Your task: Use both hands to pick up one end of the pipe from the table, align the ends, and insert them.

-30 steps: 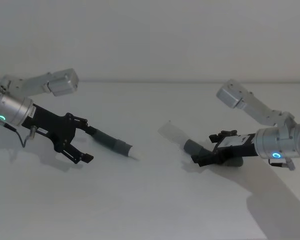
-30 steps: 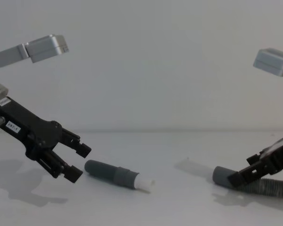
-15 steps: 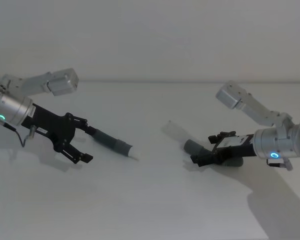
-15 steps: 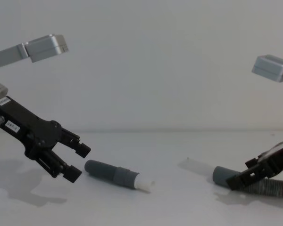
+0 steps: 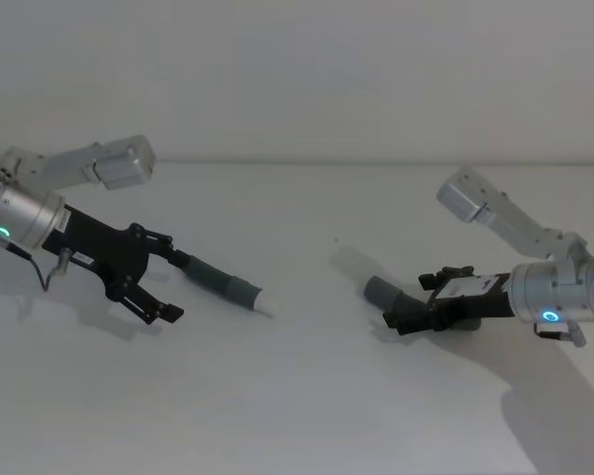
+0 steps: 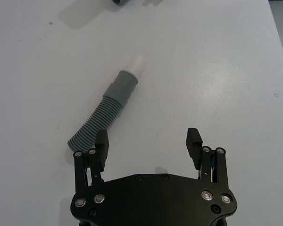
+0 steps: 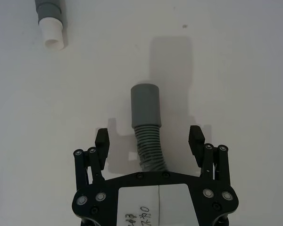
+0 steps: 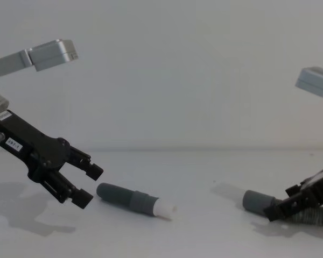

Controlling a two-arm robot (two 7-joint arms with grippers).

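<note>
Plain pale wall [image 8: 177, 70] behind; matte white tabletop [image 5: 297, 406], carrying nothing but the pipe.

Pipe [image 6: 95, 123]: both ends lie flat on the tabletop, well apart. The stepped sleeve [image 5: 230, 286] with its white tip [image 6: 136, 63] is on the robot's left. The open cuff [image 7: 145, 105] is on its right. Tip and cuff mouth point roughly toward each other across the gap.

Left hand [image 5: 177, 287]: low, tilted down toward the tabletop, fingers spread wide, grasping nothing. It sits behind the sleeve, over the corrugated stretch. In the left wrist view the hose runs close by one finger rather than midway between the two. Judgement: it needs a small sideways correction before closing, or the hose may squirm out.

Right hand [image 7: 148, 134]: also low, fingers released and straddling the corrugated hose just behind the cuff, which is well centred between them. Nothing is pinched yet.

Why so placed, as I read it: each hand lines up along its own end and aims at the ribbing just behind the smooth fitting. That leaves tip and mouth free to meet.

Stage: pre-grasp on both sides; lifting, aligning and inserting are all to come. The right looks the readier of the two.
</note>
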